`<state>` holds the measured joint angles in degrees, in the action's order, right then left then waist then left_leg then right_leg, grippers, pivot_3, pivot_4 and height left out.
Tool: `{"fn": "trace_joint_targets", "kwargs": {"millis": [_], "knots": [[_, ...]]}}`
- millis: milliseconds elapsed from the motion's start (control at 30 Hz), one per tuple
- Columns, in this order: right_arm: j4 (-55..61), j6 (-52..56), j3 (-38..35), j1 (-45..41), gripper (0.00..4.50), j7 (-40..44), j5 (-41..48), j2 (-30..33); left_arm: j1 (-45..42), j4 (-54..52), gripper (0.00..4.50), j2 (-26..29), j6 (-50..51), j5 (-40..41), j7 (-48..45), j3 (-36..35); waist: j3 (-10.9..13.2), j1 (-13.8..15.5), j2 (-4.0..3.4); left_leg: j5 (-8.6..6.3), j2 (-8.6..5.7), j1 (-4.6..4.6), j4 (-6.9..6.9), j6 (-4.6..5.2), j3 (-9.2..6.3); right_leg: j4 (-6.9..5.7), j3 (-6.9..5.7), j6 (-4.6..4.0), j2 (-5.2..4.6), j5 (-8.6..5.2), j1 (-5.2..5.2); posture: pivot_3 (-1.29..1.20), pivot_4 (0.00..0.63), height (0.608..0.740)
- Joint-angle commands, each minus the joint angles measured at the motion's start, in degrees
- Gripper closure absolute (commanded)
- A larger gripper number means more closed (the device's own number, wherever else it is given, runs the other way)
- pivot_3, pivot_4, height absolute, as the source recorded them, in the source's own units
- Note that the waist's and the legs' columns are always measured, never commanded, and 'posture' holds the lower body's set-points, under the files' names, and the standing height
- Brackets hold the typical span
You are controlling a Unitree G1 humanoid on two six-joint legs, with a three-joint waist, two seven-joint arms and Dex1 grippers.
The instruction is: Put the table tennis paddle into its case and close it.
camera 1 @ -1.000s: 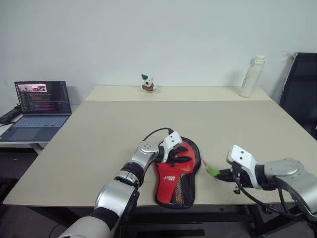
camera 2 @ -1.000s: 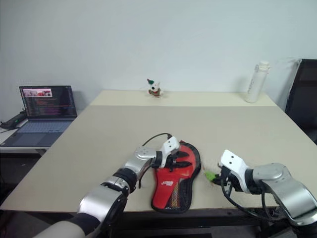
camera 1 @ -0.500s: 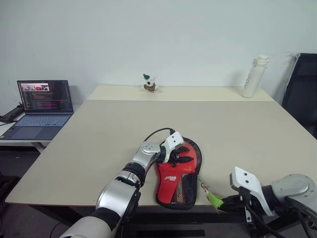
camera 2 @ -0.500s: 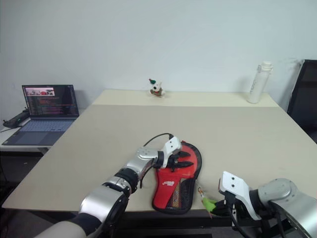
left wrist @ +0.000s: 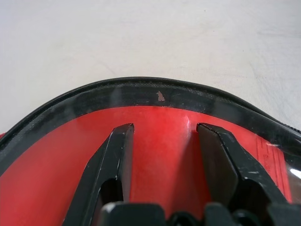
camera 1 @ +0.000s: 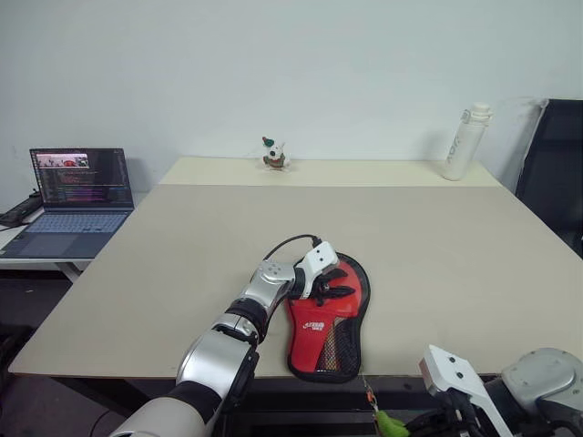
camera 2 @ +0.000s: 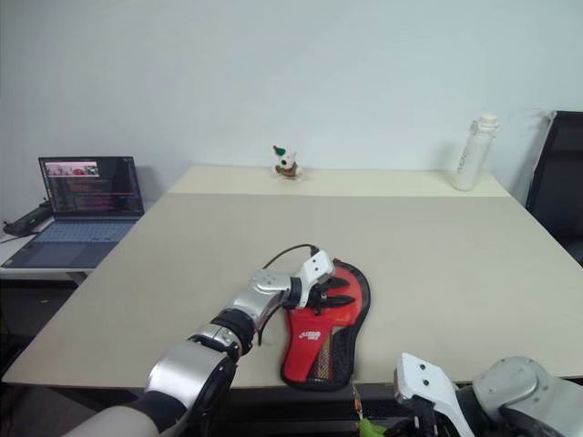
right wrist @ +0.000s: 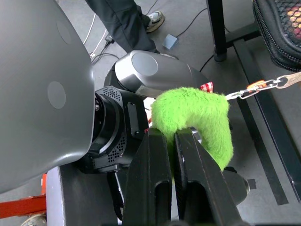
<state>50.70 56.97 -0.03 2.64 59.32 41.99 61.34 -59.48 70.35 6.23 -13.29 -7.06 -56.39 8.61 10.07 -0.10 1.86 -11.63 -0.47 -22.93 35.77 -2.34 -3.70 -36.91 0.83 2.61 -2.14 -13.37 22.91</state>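
The case [camera 1: 328,314] lies near the table's front edge, red face with white logo and mesh pocket up, its zip edge black. My left gripper [camera 1: 335,284] rests on its round end, open, both fingers [left wrist: 120,150] spread flat on the red face. My right gripper [right wrist: 170,134] hangs below the table's front edge, shut on a fluffy green zip tag [right wrist: 197,115]. A short chain [right wrist: 256,89] runs from the tag to the case's corner [right wrist: 277,33]. The table tennis paddle is hidden.
The beige table [camera 1: 410,237] carries a white bottle [camera 1: 463,141] at the back right and a small figurine [camera 1: 272,153] at the back middle. A laptop [camera 1: 77,196] sits on a side desk to the left. A black chair [camera 1: 551,164] stands right. A person's legs [right wrist: 127,19] stand on the floor near my base.
My right gripper has drawn back toward me and dropped below the table's front edge, taking the green tag with it. The left gripper has stayed on the case.
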Motion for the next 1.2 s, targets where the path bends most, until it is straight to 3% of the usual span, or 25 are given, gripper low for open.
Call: {"fn": "trace_joint_targets", "kwargs": {"millis": [33, 100, 133, 333, 533, 700, 833, 967, 1200], "knots": [[2.7, 0.5, -1.6, -1.1, 4.47, -0.6, 3.5, 1.0, 0.9, 1.9, 2.2, 0.1, 0.4, -1.9, 0.7, 1.2, 0.0, 0.0, 0.0, 0.0, 0.0, 0.0, 0.0, 0.0, 0.0, 0.0, 0.0, 0.0, 0.0, 0.0, 0.0, 0.0, 0.15, 0.74], [1.7, 1.6, -3.0, -2.6, 4.47, -1.7, 5.1, 0.9, 1.0, 1.8, 2.2, 0.2, 0.3, -1.9, 0.7, 1.2, 0.0, 0.0, 0.0, 0.0, 0.0, 0.01, 0.02, 0.0, 0.0, -0.01, 0.0, 0.0, 0.0, 0.0, 0.0, 0.0, 0.15, 0.74], [0.9, 2.4, -4.5, -4.0, 4.25, -2.3, 6.6, 0.8, 1.0, 1.7, 2.2, 0.3, 0.3, -1.8, 0.6, 1.2, 0.0, 0.0, 0.0, 0.0, 0.0, 0.01, 0.03, 0.0, 0.0, -0.01, 0.0, 0.0, 0.0, 0.0, -0.02, 0.0, 0.15, 0.74], [-8.2, 4.1, -4.6, -13.5, 2.38, -5.2, 8.0, -0.8, 1.3, 1.2, 2.2, 0.6, 0.2, -0.8, 0.5, 0.3, 0.0, -0.1, 0.04, -0.01, 0.02, 0.12, 0.08, 0.01, -0.02, 0.0, -0.01, 0.02, 0.0, 0.01, -0.16, 0.0, 0.15, 0.74], [-13.2, 5.3, -8.7, -17.3, 2.38, -6.5, 12.6, -1.8, 1.8, -1.3, 2.2, 1.4, -0.8, 2.4, -0.2, -2.7, 0.0, -0.1, 0.05, -0.05, 0.03, 0.04, 0.06, 0.07, -0.03, 0.02, -0.01, 0.02, -0.01, 0.01, -0.1, 0.0, 0.15, 0.74], [-17.5, 0.3, -6.9, -19.4, 2.38, -9.1, 7.4, -5.3, 4.5, -11.5, 2.2, 3.7, 1.7, 9.0, -6.3, -6.5, 0.1, -0.3, 0.04, -0.05, 0.04, -0.17, 0.07, 0.07, 0.05, -0.08, 0.07, 0.02, 0.02, 0.03, 0.25, 0.0, 0.15, 0.74], [-27.5, -11.8, -1.6, -23.8, 2.38, -12.1, -4.0, -12.4, 15.8, -37.7, 2.2, 11.9, 16.7, 18.3, -14.2, -9.1, 0.1, -1.2, 0.09, -0.05, 0.06, -0.19, 0.03, 0.07, 0.07, -0.06, 0.09, 0.01, 0.05, 0.03, 0.28, 0.0, 0.15, 0.74], [-38.9, -20.8, 1.5, -28.5, 2.38, -10.6, -11.1, -17.3, 26.8, -56.1, 2.2, 17.9, 27.4, 22.4, -10.4, -11.4, 0.2, -2.1, -0.03, -0.05, 0.14, -0.08, -0.04, 0.07, 0.13, -0.13, 0.18, -0.03, 0.06, 0.02, 0.3, 0.0, 0.15, 0.74], [-61.7, -34.2, 2.5, -37.3, 2.38, -4.0, -20.1, -18.4, 37.8, -70.7, 2.2, 21.5, 34.0, 24.3, -3.7, -12.1, 0.3, -0.8, -0.1, -0.05, 0.14, -0.12, 0.09, 0.08, 0.07, -0.11, 0.16, -0.03, -0.07, 0.02, 0.22, 0.0, 0.15, 0.74]]}}
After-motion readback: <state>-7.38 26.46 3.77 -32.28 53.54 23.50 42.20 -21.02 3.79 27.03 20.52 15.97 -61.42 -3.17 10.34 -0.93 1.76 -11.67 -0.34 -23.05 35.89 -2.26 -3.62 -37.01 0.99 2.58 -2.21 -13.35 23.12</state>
